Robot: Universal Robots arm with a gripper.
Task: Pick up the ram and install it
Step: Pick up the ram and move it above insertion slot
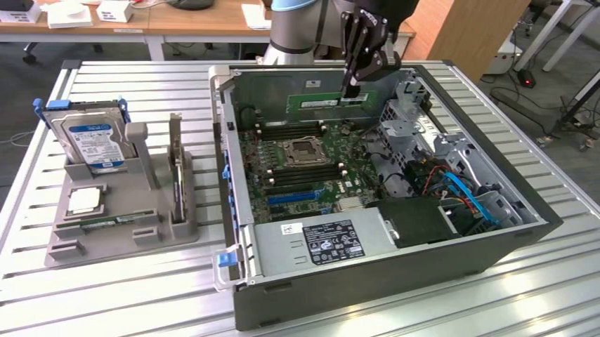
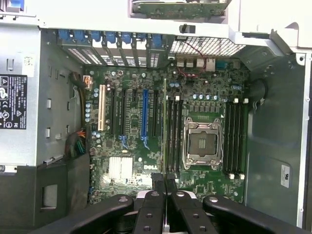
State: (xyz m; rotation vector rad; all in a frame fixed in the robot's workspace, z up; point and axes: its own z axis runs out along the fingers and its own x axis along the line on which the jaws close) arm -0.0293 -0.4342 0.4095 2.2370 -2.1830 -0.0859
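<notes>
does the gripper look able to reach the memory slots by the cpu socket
Probably yes: the case lies open, nothing covers the memory slots, and the gripper, shut on the ram, hangs above the motherboard.

wooden desks (image 1: 187,20) behind slatted table (image 1: 112,295) (dark floor (image 1: 24,84)).

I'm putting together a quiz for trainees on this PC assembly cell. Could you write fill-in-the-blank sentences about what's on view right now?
1. The gripper has its black fingers ____ on the long, thin green ram stick.
2. The ram is held ____ the green motherboard inside the open dark grey computer case.
3. The silver hard drive with the blue-white label stands in the grey plastic holder on the exterior view's ____.

Missing words: shut; above; left.
</notes>
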